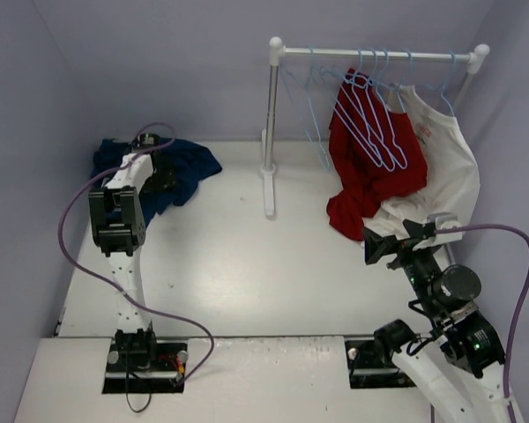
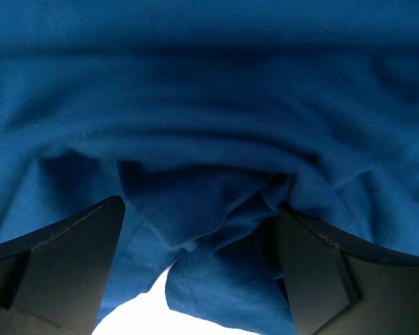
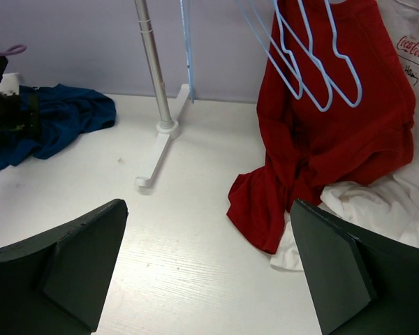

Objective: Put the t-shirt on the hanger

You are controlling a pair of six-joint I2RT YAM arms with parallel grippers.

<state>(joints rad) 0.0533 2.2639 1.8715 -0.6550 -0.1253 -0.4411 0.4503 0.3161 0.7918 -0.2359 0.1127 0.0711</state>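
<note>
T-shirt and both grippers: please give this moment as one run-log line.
left gripper: open, astride t-shirt fold | right gripper: open, empty | t-shirt: crumpled on table, far left

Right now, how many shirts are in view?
3. The navy t-shirt lies crumpled at the table's far left; the red shirt hangs from the rack; the white shirt hangs right of it. More could be hidden.

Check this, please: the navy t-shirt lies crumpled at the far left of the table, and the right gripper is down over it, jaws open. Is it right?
One thing is wrong: the left gripper, not the right gripper, is down over the t-shirt, jaws open. The top external view shows it.
</note>
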